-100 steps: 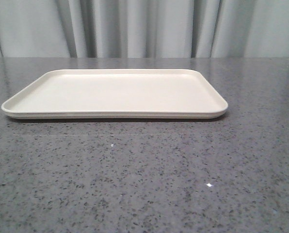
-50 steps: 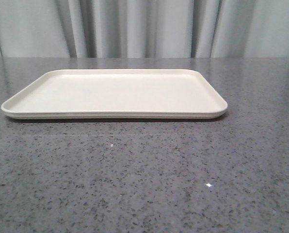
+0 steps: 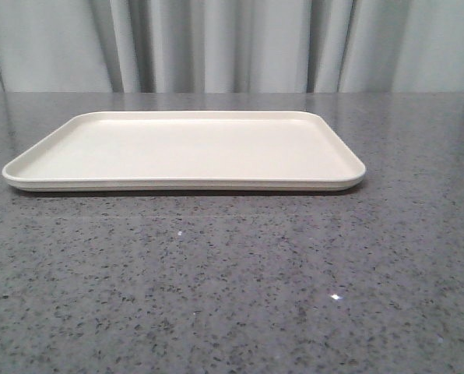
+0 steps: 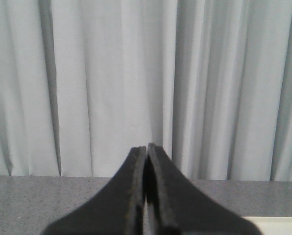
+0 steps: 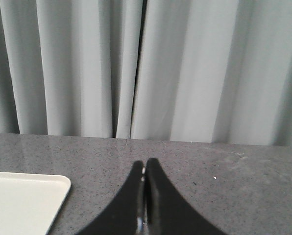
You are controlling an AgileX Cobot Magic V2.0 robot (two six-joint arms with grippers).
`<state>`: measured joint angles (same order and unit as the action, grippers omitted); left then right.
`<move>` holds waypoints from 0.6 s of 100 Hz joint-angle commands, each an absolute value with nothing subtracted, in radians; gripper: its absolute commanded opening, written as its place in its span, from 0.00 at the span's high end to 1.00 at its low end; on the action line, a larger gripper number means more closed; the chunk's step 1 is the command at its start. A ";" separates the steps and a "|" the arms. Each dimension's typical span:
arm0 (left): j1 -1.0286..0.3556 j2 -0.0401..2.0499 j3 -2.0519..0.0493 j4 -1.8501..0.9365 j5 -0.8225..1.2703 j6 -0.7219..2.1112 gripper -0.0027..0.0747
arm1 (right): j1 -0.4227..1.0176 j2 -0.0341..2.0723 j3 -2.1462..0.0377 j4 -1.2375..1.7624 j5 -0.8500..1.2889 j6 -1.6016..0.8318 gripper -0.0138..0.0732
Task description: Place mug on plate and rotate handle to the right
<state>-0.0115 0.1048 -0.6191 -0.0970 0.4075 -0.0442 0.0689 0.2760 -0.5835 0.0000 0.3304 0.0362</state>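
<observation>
The cream-white rectangular plate [image 3: 185, 148] lies flat on the grey speckled table [image 3: 232, 296] in the front view, and nothing stands on it. A corner of it shows in the right wrist view [image 5: 23, 200] and a sliver in the left wrist view [image 4: 278, 224]. The mug and its handle are out of view in every frame. My left gripper [image 4: 146, 152] is shut and empty, pointing at the curtain. My right gripper [image 5: 145, 166] is shut and empty, over bare table to the right of the plate. Neither gripper shows in the front view.
A pale grey pleated curtain [image 3: 232, 47] hangs behind the table's far edge. The grey speckled tabletop stretches in front of the plate and to both sides of it.
</observation>
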 commanded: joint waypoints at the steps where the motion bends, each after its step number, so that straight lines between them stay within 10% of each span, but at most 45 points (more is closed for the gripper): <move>1: -0.009 0.164 -0.718 -0.071 0.383 -0.053 0.99 | 0.068 0.305 -0.655 -0.019 0.281 0.013 0.98; 60: -0.009 0.455 -1.143 0.062 0.699 -0.053 0.99 | 0.068 0.516 -0.999 -0.020 0.380 -0.114 0.97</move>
